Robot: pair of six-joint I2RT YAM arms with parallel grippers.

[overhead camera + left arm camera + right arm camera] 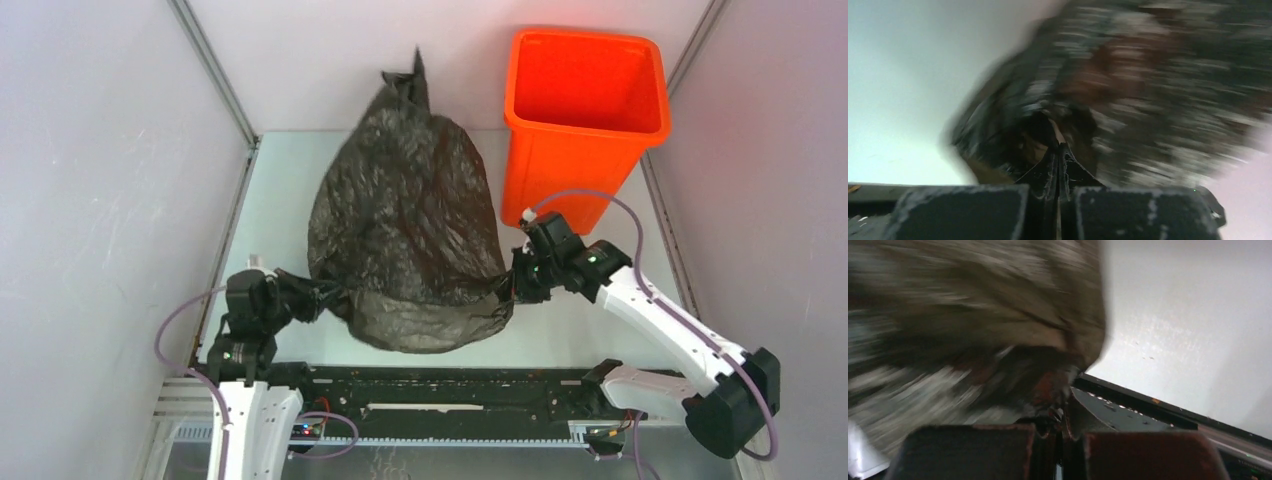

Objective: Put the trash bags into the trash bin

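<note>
A large wrinkled black trash bag [408,225] hangs spread open between my two grippers above the table's middle, its knotted tip pointing to the back. My left gripper [322,297] is shut on the bag's left edge; in the left wrist view the closed gripper [1058,150] pinches the blurred film [1148,75]. My right gripper [512,288] is shut on the bag's right edge; the right wrist view shows this gripper [1064,407] closed on the film [973,315]. The orange trash bin [584,125] stands upright at the back right, empty as far as I see, just behind the right gripper.
Grey enclosure walls rise on the left, back and right. A black rail [450,385] runs along the near edge between the arm bases. The right arm's cable [620,215] loops close to the bin's front wall.
</note>
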